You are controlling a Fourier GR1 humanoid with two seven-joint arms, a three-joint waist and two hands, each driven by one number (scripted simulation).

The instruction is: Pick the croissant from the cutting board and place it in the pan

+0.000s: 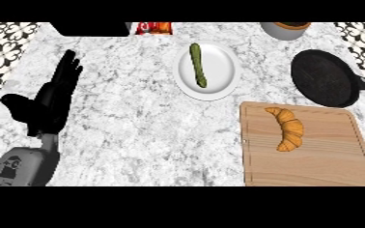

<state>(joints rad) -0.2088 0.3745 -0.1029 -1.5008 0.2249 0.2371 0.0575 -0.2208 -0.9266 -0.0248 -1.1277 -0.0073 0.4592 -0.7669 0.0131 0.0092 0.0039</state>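
A golden croissant (288,127) lies on the wooden cutting board (314,166) at the lower right, curved and lengthwise. Just beyond the board's far right corner sits the black pan (324,78), with nothing in it. My left hand (51,98) rests open at the far left of the counter, fingers straight and pointing away, thumb spread to the left; it touches nothing. My right hand does not show in the head view.
A white plate (221,82) in the middle of the counter carries a green cucumber (197,64). A grey pot (287,29) stands at the back right, a red packet (154,27) and a black appliance (89,28) at the back left.
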